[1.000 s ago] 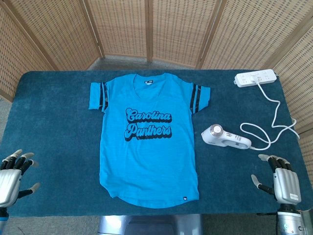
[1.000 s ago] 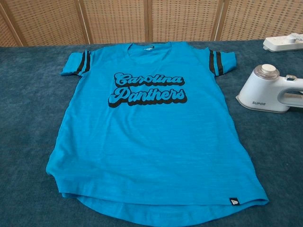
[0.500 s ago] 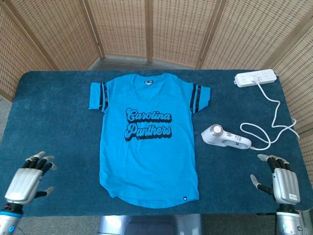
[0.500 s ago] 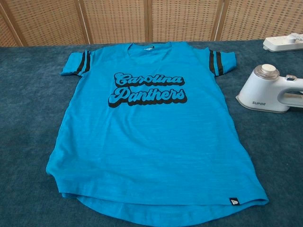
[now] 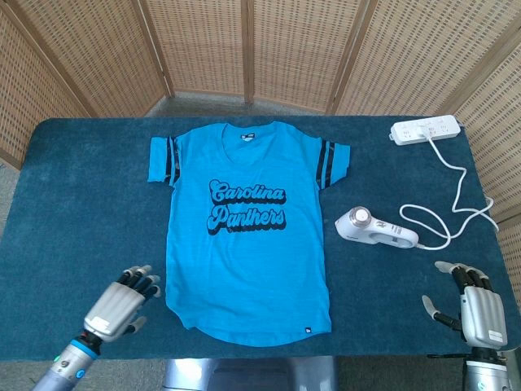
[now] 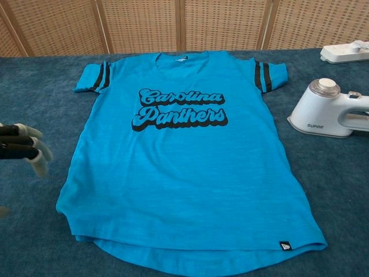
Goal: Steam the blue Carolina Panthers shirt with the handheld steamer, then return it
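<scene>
The blue shirt point(image 5: 248, 224) lies flat on the table point(image 5: 81, 187), which has a dark blue cloth over it. The front of the shirt faces up and shows the words "Carolina Panthers" in black, with the collar toward the far side and the hem toward the robot. Each sleeve has black stripes.

The white steamer point(image 5: 376, 230) lies on the cloth to the right of the shirt, near it but not touching. Its round head points toward the shirt. A white cord point(image 5: 456, 204) runs from it in loops along the right edge of the table up to a white power strip point(image 5: 425, 130) in the far right corner.

The left hand point(image 5: 122, 305) is above the cloth near the front edge, just beside the lower left part of the shirt. It holds nothing; its fingers point(image 6: 26, 147) are a little bent and point toward the shirt, and I cannot tell if they touch the cloth. The right hand point(image 5: 476, 309) is at the front right corner, well apart from the steamer. It is empty, with the fingers spread.

Behind the table stands a woven folding screen point(image 5: 269, 49).
</scene>
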{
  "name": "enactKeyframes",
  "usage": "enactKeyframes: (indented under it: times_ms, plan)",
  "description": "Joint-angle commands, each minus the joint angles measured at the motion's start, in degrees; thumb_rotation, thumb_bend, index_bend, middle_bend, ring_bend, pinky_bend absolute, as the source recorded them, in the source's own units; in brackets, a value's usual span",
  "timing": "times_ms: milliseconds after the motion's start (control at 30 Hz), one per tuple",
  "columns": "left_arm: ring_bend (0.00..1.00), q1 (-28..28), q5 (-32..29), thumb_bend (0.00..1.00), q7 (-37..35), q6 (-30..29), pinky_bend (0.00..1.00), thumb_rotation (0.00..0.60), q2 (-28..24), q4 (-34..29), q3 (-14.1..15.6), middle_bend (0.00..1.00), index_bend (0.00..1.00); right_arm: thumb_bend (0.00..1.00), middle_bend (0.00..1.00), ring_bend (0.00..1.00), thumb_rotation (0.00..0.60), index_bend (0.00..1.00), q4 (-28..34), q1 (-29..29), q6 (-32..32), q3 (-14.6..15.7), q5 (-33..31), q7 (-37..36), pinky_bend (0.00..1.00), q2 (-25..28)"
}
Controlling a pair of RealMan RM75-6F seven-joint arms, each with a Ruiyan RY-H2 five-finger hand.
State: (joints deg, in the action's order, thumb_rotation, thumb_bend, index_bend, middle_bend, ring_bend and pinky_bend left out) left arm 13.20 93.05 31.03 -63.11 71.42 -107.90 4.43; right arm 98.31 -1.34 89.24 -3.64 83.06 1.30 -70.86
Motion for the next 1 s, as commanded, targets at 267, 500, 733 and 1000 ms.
enactKeyframes:
  times_ms: [267, 500, 733, 1000]
  plan:
    - [0.07, 3.3, -4.3, 0.3, 6.2, 4.9, 0.14, 0.491, 6.7, 1.2, -1.1, 0.19, 0.19, 0.31, 0.33, 0.25, 0.537, 0.28, 0.1, -0.8, 0.9, -0.1, 0.0, -1.8, 0.17, 1.0]
    - [0.06, 4.5, -8.1, 0.3, 11.1, 5.4, 0.14, 0.495, 10.3, 2.5, -2.3, 0.19, 0.19, 0.32, 0.33, 0.25, 0.536, 0.28, -0.5, -1.3, 1.2, -0.3, -0.2, -3.7, 0.17, 1.4]
    - [0.05, 5.7, -10.4, 0.3, 14.2, 5.9, 0.14, 0.498, 13.9, 4.1, -2.7, 0.19, 0.22, 0.32, 0.33, 0.25, 0.535, 0.28, -0.9, -1.8, 1.7, -0.4, -0.3, -4.9, 0.17, 1.7]
    - [0.03, 7.1, -12.0, 0.43, 15.7, 6.6, 0.14, 0.502, 15.9, 4.7, -2.2, 0.19, 0.4, 0.31, 0.33, 0.25, 0.533, 0.28, -1.2, -2.5, 2.4, -0.5, -0.5, -6.0, 0.17, 2.2]
